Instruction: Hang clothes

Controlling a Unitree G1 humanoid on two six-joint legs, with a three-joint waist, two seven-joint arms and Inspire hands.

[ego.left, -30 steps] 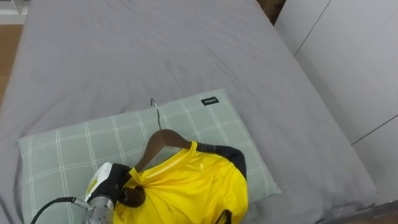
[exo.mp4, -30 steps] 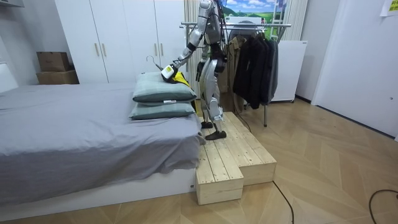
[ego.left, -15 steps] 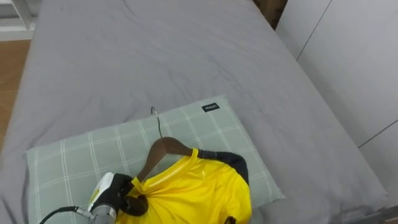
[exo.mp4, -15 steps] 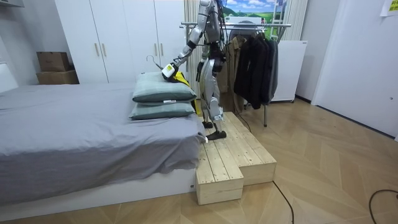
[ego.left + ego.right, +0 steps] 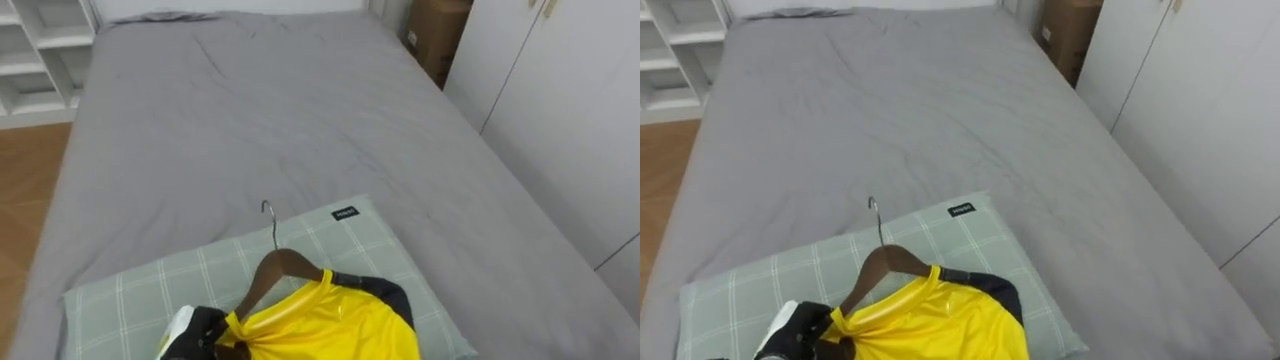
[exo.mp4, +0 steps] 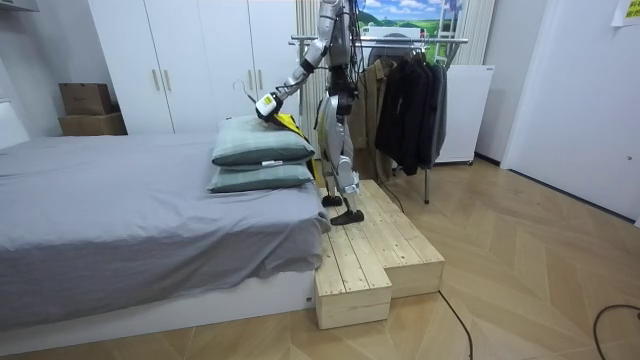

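A yellow shirt (image 5: 335, 322) with dark sleeve trim hangs on a wooden hanger (image 5: 282, 270); its metal hook (image 5: 269, 214) points toward the far end of the bed. My left hand (image 5: 203, 335) comes in from the lower left and is shut on the hanger's left shoulder, where the yellow collar bunches. Hanger and shirt are held just above the checked green pillow (image 5: 130, 300). In the room view I stand on a wooden platform (image 6: 370, 250) beside the bed, left hand (image 6: 265, 104) stretched out over the stacked pillows (image 6: 262, 150).
The grey bed (image 5: 260, 110) stretches ahead. A clothes rack (image 6: 400, 40) with dark garments (image 6: 410, 100) stands behind me. White wardrobe doors (image 5: 560, 120) line the right, with a cardboard box (image 5: 435, 35) by them and white shelves (image 5: 40, 50) at the far left.
My left hand has lifted the hanger and shirt slightly higher over the pillows. The head camera has tipped up, so more of the bed's far end shows.
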